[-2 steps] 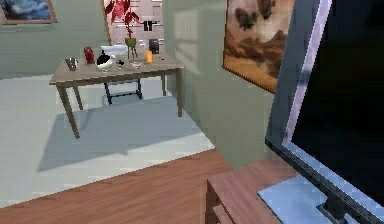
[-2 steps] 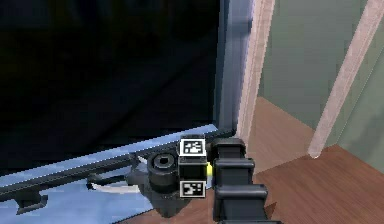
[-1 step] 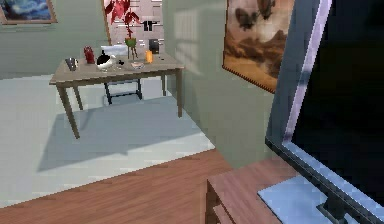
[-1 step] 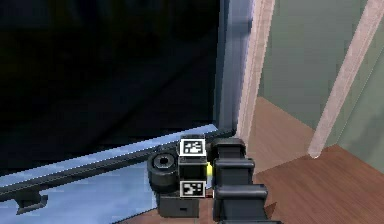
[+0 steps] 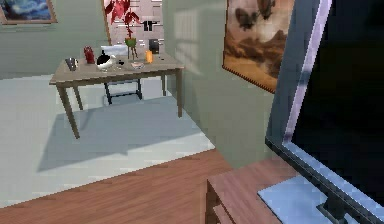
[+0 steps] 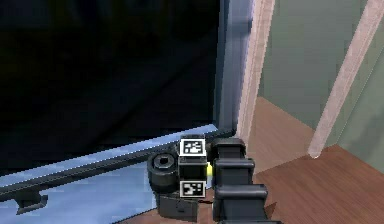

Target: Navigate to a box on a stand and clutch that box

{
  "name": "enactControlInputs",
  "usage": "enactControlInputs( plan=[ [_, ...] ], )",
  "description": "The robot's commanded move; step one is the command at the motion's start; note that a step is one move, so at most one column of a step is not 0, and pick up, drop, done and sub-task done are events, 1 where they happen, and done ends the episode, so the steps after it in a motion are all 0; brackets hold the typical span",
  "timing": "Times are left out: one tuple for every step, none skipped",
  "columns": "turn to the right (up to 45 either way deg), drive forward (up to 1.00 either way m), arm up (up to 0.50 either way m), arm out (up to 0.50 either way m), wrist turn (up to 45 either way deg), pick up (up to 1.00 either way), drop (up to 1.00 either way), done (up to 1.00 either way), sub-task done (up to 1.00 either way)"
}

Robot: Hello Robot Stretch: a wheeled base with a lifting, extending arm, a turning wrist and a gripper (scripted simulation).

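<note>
Bottom middle of the arm side view, the tool [image 6: 160, 178] sits at the TV [image 6: 100, 70]; whether its fingers are spread, or hold anything, I cannot tell. The stand [image 5: 240, 195] is lower right in the forward view. Upper left, a far table [image 5: 90, 72] carries small things [image 5: 112, 52]; whether any is a box, I cannot tell.

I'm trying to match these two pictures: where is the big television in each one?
Forward view: the television stands at the right edge, on a wooden stand.
Arm side view: the television covers the left and middle, seen from close by.
Shared landmark: the green wall just beyond the television's grey frame.
</note>
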Motion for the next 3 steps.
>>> enactControlInputs(
  plan=[
    [0.0,0.00,-0.30,0.00,0.0,0.00,0.00,0.00,0.00],
    [0.0,0.00,0.00,0.00,0.0,1.00,0.00,0.00,0.00],
    [0.0,0.00,0.10,0.00,0.0,0.00,0.00,0.00,0.00]
  ],
)
